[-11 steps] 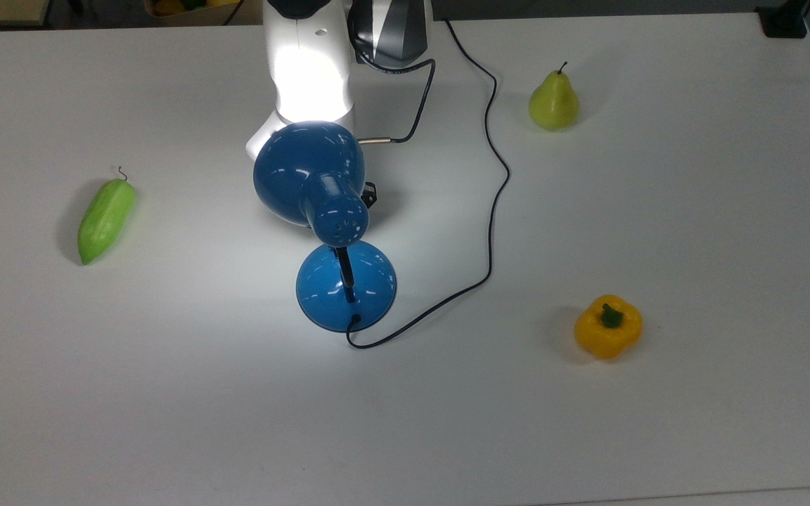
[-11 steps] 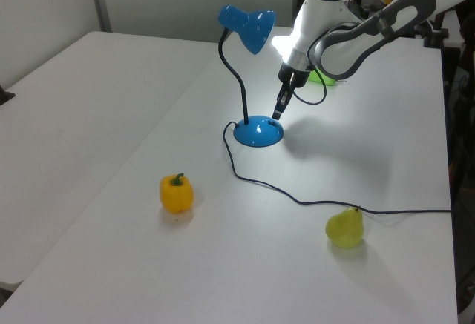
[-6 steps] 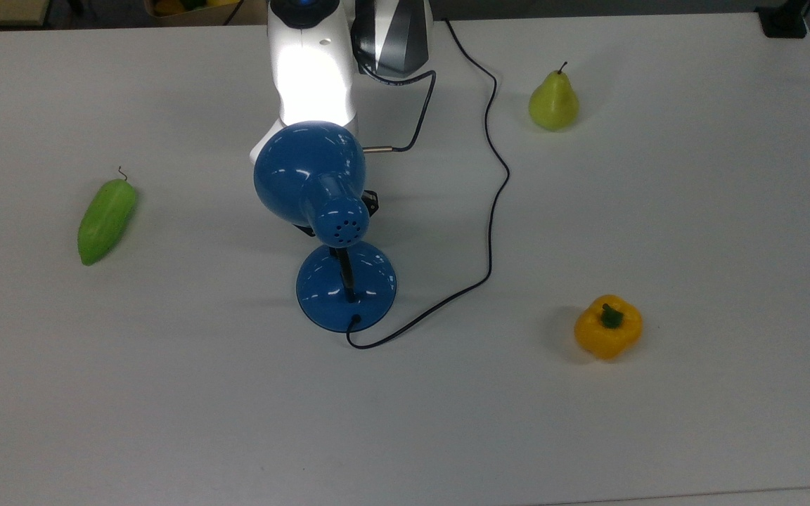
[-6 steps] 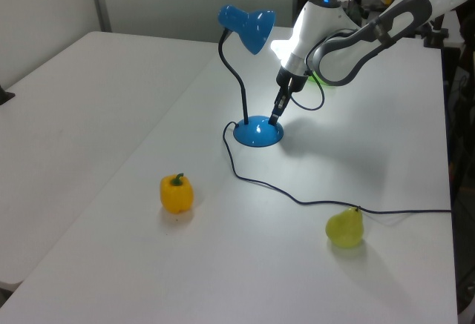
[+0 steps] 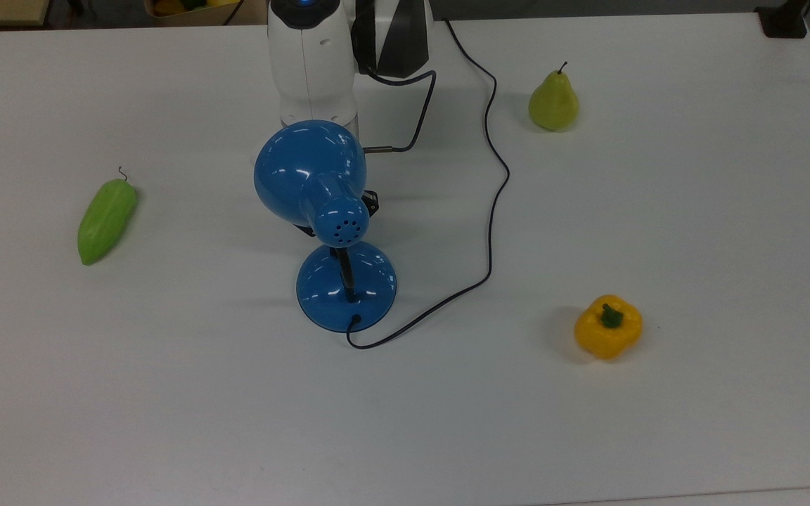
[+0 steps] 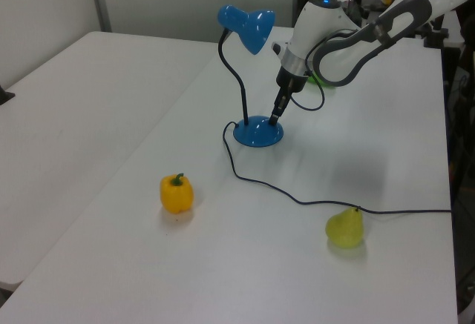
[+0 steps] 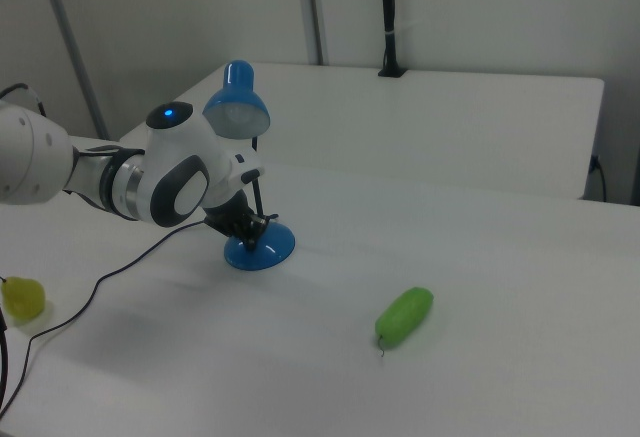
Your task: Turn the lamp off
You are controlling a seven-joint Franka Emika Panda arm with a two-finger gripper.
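The glow is gone — a second ago the lamp [image 5: 310, 183] threw a bright pool over the arm and the worktop [image 5: 693, 232], and now both lie evenly dull. It stands mid-worktop, toward the arm's edge. The gripper [image 6: 275, 116] still rests its tip on the round base; its fingers are shut together. I'd judge the switch pressed — the job done.

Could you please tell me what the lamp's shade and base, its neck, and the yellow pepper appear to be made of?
The shade and base look like glossy blue painted metal or hard plastic: sharp highlights show on both. The neck seems a thin, matte black flexible tube, since it curves smoothly. The pepper looks like smooth moulded plastic, evenly yellow with a soft sheen, though real produce cannot be ruled out.
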